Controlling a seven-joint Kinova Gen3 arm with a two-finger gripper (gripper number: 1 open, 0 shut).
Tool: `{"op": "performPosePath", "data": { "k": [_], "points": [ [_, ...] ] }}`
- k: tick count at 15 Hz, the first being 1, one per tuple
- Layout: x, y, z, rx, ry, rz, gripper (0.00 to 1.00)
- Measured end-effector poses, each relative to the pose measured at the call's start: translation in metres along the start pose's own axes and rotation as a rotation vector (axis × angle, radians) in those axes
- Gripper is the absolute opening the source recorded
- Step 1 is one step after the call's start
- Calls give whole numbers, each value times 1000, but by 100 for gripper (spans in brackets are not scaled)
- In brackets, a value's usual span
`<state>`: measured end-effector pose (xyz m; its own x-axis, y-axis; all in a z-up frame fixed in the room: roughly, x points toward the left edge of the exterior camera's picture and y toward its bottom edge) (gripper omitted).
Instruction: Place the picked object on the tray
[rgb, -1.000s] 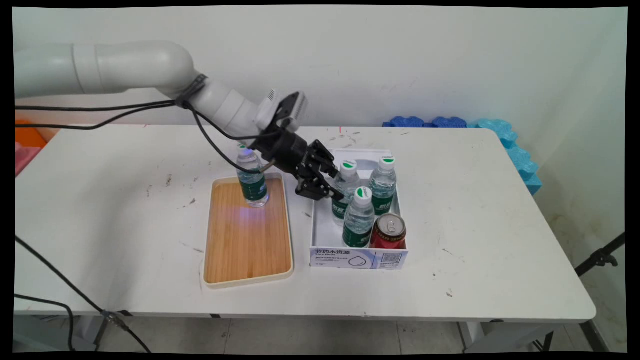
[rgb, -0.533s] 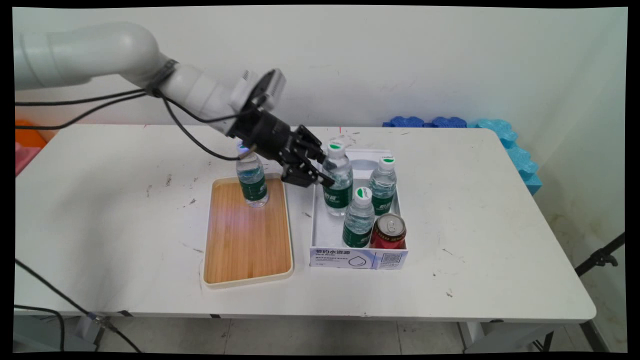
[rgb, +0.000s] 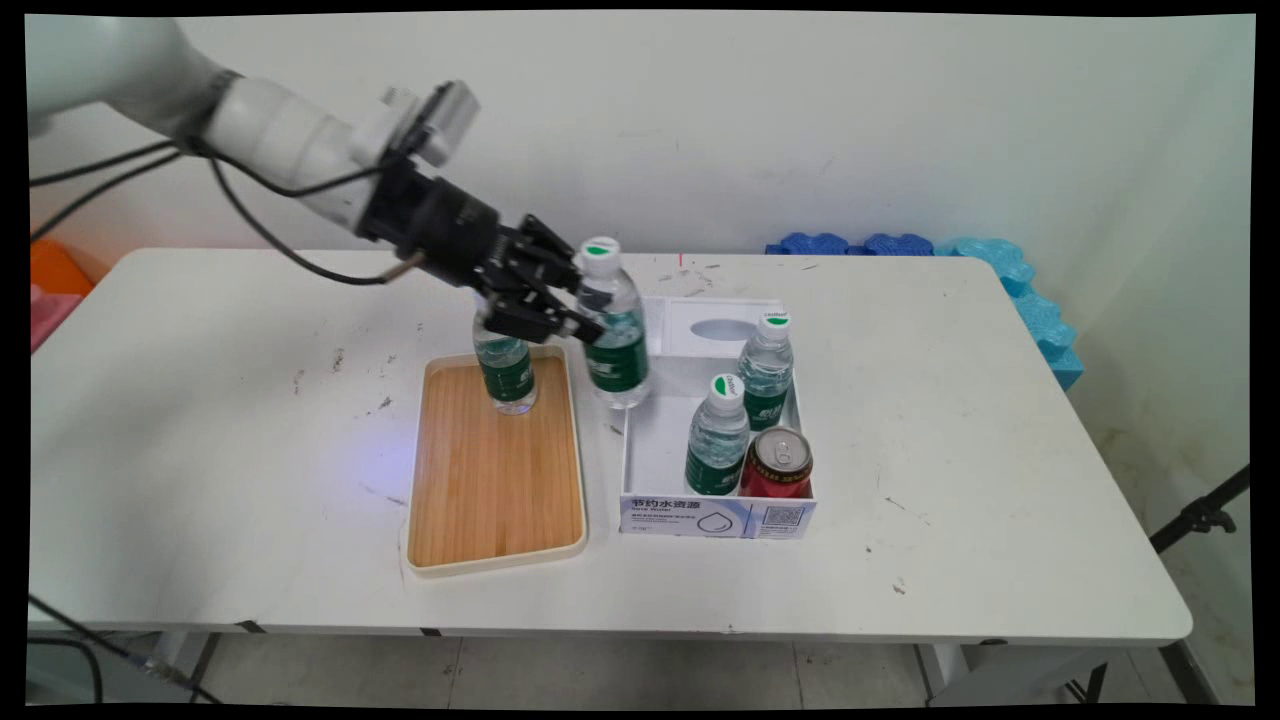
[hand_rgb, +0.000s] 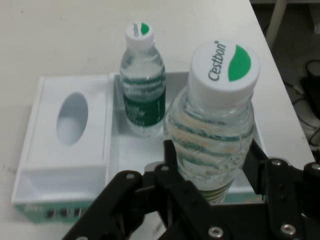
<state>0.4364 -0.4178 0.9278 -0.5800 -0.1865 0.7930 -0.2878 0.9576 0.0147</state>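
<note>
A white surface (rgb: 900, 400) carries a wooden tray (rgb: 495, 470) with one bottle (rgb: 503, 365) near its far end, beside a white box (rgb: 715, 515) with two bottles and a red can (rgb: 777, 462) at its near right corner. The end effector (rgb: 560, 315), closed on a water bottle (rgb: 612, 325), holds it aloft between tray and box, above the box's left wall.

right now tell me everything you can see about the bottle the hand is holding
The held bottle is a small clear plastic water bottle with a white cap bearing a green leaf mark and the word Cestbon, ribbed sides and a dark green label. It looks full and sealed. It hangs roughly upright in the air above the left edge of the white box, right of the wooden tray. Only the hand touches it, clamped about its middle.
</note>
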Motion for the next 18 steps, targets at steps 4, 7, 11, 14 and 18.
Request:
{"op": "performPosePath", "data": {
  "k": [4,7,11,14,18],
  "points": [
    [-16,6,-28,7,-28,-14,0],
    [-33,11,-44,10,-47,-24,0],
    [-57,19,-50,3,-65,-18,0],
    [-71,25,-45,-8,-71,-16,0],
    [-83,28,-31,-11,-75,-16,0]
  ]
}}
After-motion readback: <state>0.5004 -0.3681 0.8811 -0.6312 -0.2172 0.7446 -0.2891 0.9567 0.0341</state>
